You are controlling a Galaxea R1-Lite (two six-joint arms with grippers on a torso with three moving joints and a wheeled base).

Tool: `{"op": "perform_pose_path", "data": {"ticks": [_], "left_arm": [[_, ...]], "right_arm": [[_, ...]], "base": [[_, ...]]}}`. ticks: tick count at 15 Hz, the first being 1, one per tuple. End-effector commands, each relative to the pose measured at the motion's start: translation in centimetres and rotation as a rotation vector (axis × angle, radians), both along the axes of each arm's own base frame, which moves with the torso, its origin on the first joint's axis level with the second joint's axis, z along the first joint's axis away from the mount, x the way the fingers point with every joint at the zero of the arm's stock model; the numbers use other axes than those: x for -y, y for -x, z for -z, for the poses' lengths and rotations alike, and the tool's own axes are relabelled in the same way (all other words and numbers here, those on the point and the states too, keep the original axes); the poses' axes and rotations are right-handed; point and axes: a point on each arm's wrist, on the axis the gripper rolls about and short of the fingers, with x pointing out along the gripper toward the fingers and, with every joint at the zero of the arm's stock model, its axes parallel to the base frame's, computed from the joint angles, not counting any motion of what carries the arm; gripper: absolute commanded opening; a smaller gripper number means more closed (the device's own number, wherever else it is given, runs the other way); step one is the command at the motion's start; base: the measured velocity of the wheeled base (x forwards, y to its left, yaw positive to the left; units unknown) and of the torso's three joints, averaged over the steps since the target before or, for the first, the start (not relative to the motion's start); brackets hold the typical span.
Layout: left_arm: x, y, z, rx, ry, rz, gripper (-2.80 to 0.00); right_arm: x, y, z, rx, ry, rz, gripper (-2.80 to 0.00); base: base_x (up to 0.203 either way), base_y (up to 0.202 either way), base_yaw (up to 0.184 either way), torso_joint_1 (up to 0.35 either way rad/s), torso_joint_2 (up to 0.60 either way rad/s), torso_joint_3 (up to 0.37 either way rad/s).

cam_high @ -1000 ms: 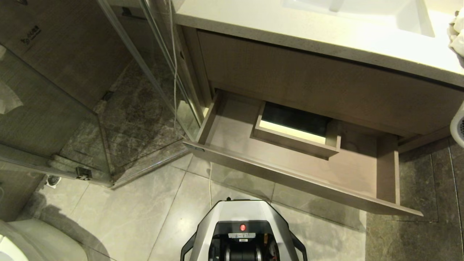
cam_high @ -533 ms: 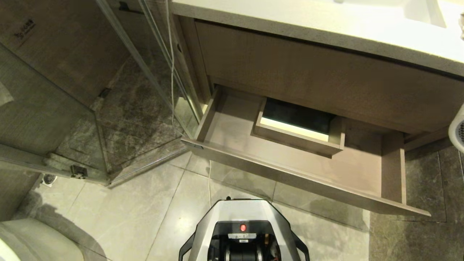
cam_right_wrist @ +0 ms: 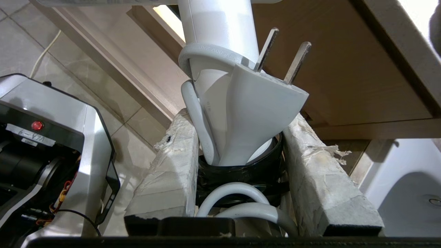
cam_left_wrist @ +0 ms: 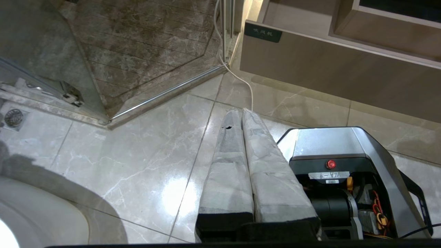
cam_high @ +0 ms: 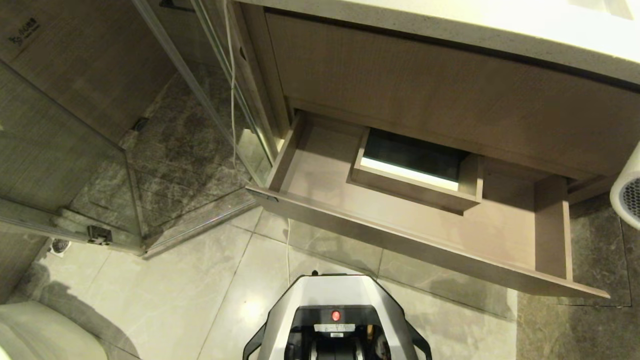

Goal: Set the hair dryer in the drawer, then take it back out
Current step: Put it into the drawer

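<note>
Here the left end effector [cam_left_wrist: 241, 113] hangs above the tiled floor [cam_high: 200, 300] beside the robot base [cam_high: 332, 310], its padded fingers pressed together on nothing. The drawer [cam_high: 400, 240] stands pulled out under the vanity, with only its boxed cutout [cam_high: 415, 175] showing inside. At the right edge of the head view, beyond the drawer's right end, the hair dryer [cam_right_wrist: 220, 31] is off the floor, its handle and bundled cord pinched in the right end effector [cam_right_wrist: 237, 137].
</note>
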Motion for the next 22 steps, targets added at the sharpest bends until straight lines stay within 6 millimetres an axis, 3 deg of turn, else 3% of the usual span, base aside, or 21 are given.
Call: {"op": "perform_pose_path", "data": {"ticks": [1,9,22], "left_arm": [[0.0,0.0,0.0,-0.001,0.000,0.001,-2.80],[0.0,0.0,0.0,-0.001,0.000,0.000,-2.80],[0.0,0.0,0.0,-0.001,0.000,0.000,-2.80]], "right_arm": [[0.0,-0.2,0.1,0.002,0.003,0.001,-2.80],[-0.1,-0.4,0.1,0.000,-0.004,0.000,-2.80],[-0.1,-0.6,1.1,-0.032,0.001,0.004,-2.80]], "base": [[0.000,0.000,0.000,-0.276,0.42,0.154],[0.000,0.000,0.000,-0.346,0.50,0.158],[0.000,0.000,0.000,-0.042,0.40,0.350]]}}
